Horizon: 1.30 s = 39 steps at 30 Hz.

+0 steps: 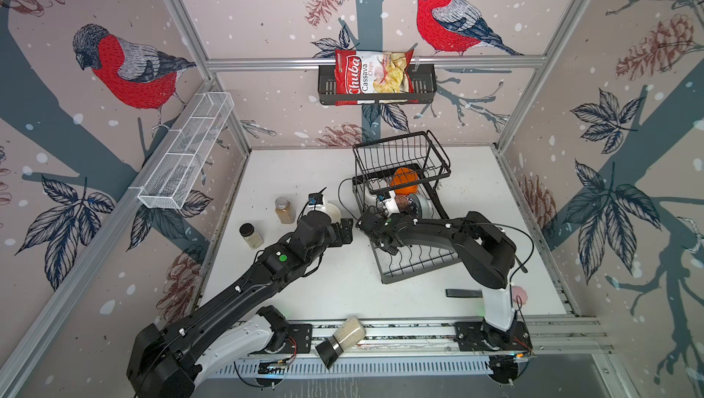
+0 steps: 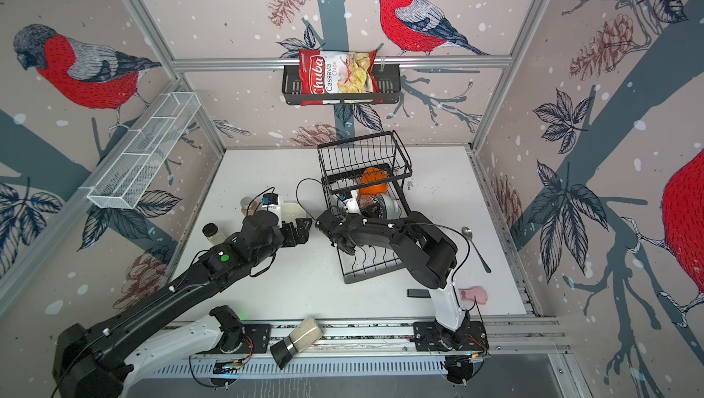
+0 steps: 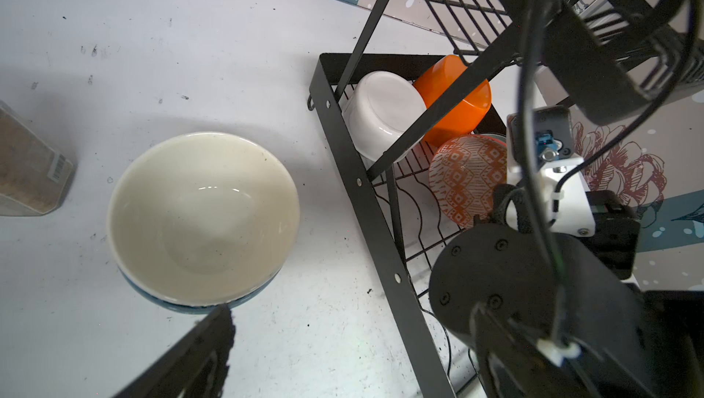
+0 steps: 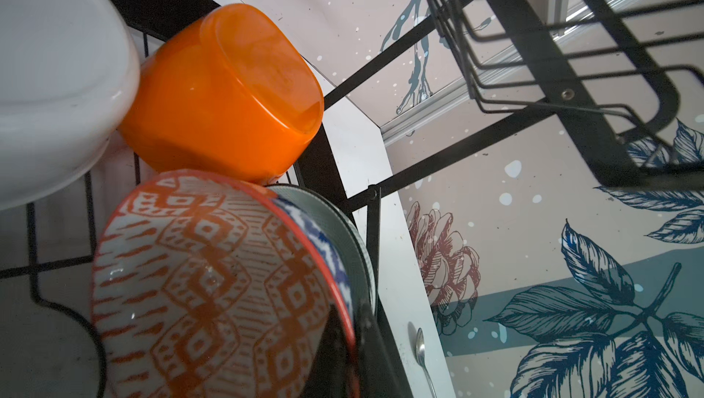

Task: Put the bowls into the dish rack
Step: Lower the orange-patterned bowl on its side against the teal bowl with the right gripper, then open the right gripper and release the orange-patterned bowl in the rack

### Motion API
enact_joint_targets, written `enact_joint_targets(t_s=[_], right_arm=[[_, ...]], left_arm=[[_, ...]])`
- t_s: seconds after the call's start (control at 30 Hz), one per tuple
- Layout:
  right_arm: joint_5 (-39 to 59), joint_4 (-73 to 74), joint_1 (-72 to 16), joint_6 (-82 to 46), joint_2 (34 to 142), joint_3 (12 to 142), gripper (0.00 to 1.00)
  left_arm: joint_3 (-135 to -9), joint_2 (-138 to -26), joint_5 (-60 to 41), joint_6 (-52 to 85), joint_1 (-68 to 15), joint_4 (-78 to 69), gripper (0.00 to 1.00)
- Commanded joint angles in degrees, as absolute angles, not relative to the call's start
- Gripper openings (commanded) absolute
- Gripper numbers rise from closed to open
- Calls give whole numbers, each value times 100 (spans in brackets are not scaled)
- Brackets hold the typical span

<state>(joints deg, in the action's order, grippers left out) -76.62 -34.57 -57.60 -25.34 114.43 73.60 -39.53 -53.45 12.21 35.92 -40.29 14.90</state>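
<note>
The dish rack point(image 1: 417, 272) filled the middle right of both top views, its raised basket toward the back wall. The one bowl not yet loaded, a cream-lined bowl point(image 3: 202, 213), stood mouth-up on the white table point(image 1: 285, 171), just left of the rack's frame and apart from it. A blue rim showed beneath it; whether that was its own outside or a second bowl nested under it could not be told.

On the rack's lower tier a white bowl point(image 3: 384, 114), an orange plastic bowl point(image 3: 457, 102) and an orange-red patterned bowl point(image 3: 468, 179) leaned on edge, packed close. In the right wrist view a blue-patterned bowl point(image 4: 329, 253) and a teal bowl point(image 4: 339, 213) sat behind the patterned one.

The left gripper point(image 1: 343, 231) hung with its jaws spread wide and nothing between them. The cream-lined bowl lay just beyond its tips, up and slightly left in a top view, so the left arm was plainly the nearer one. Being round and upright, the bowl offered only its rim to pinch.

The right gripper point(image 4: 348, 352) was clamped tight inside the rack, apparently on the rim of the orange-red patterned bowl.
</note>
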Motion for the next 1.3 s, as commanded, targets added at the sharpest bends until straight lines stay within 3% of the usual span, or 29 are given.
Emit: enact_joint_targets(t_s=[0.0, 0.33, 0.63, 0.97, 1.27], right_arm=[[-7575, -3492, -5834, -2633, 11512, 7478, 0], [-7348, -4031, -5879, -3162, 11754, 7773, 0], [-7204, -4209, -5881, -3401, 11739, 7763, 9], [-6971, -3945, -5889, -3237, 11625, 7725, 22], [-6944, -3938, -5883, -3151, 11602, 7734, 44]], left_arm=[[-3926, -5319, 1318, 3519, -4017, 1408, 96], [-3847, -5247, 1325, 3539, -4004, 1414, 96], [-3806, -5221, 1318, 3554, -3986, 1395, 96], [-3793, -5222, 1318, 3565, -3986, 1396, 96], [-3792, -5247, 1327, 3557, -3977, 1371, 96]])
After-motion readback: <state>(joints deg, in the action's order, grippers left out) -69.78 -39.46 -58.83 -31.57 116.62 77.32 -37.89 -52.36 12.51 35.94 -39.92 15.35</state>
